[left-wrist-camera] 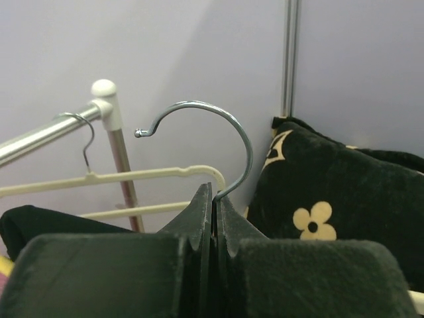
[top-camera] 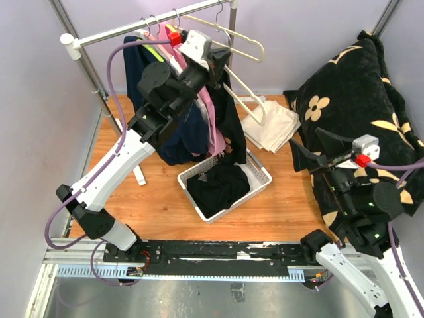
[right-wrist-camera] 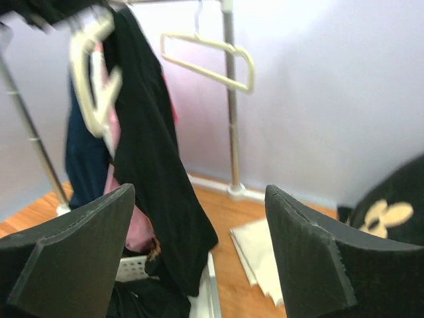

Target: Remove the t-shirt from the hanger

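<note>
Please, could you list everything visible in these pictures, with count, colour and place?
rack: one, silver, rear left
hanger: one, cream with metal hook, off the rack, gripped at its hook
empty hanger: one, cream, on the rack
t-shirt: one, black, hanging from the gripped hanger
navy garment: one, on the rack
pink garment: one, on the rack
basket: one, white, table centre
black clothes: a heap, inside the basket
folded cloth: one, cream, behind the basket
cushion: one, black with cream flowers, right
table: one, wooden
left end effector: black, shut on the hanger
right end effector: black, open, empty
</note>
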Tool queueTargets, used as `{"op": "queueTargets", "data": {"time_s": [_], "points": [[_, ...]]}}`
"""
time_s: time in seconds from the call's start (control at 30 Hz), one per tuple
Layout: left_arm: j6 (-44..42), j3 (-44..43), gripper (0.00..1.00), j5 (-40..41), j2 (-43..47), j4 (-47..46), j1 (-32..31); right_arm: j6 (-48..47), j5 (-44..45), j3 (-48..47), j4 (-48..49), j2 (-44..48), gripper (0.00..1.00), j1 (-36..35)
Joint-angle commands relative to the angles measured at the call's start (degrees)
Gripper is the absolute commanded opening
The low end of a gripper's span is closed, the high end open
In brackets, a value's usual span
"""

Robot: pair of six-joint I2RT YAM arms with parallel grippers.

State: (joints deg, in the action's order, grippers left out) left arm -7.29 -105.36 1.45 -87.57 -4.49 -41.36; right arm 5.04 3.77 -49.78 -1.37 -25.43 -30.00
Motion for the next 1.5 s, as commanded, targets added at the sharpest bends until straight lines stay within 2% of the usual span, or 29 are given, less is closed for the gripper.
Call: {"op": "queueTargets", "data": {"time_s": [0.0, 0.37, 0.87, 1.47], "points": [[-0.33, 3.78, 0.01, 3.46, 2.58, -5.16, -2.60, -2.91, -11.34, -3.80, 4.38, -0.11, 0.80, -0.89], [1.43, 10.44, 0.01, 7.44, 4.04, -7.68, -7.26, -0.31, -20.21, -9.43, 7.30, -7.76, 0.84, -0.94], [-1.27, 11.41, 0.00, 12.89, 2.67, -9.12, -13.45, 3.08, -18.79, -11.87, 6.74, -15.69, 0.77, -0.94], [-4.99, 11.42, 0.01, 16.38, 1.69, -9.71, -18.33, 3.22, -16.57, -12.43, 5.13, -18.27, 0.37, -0.94]]}}
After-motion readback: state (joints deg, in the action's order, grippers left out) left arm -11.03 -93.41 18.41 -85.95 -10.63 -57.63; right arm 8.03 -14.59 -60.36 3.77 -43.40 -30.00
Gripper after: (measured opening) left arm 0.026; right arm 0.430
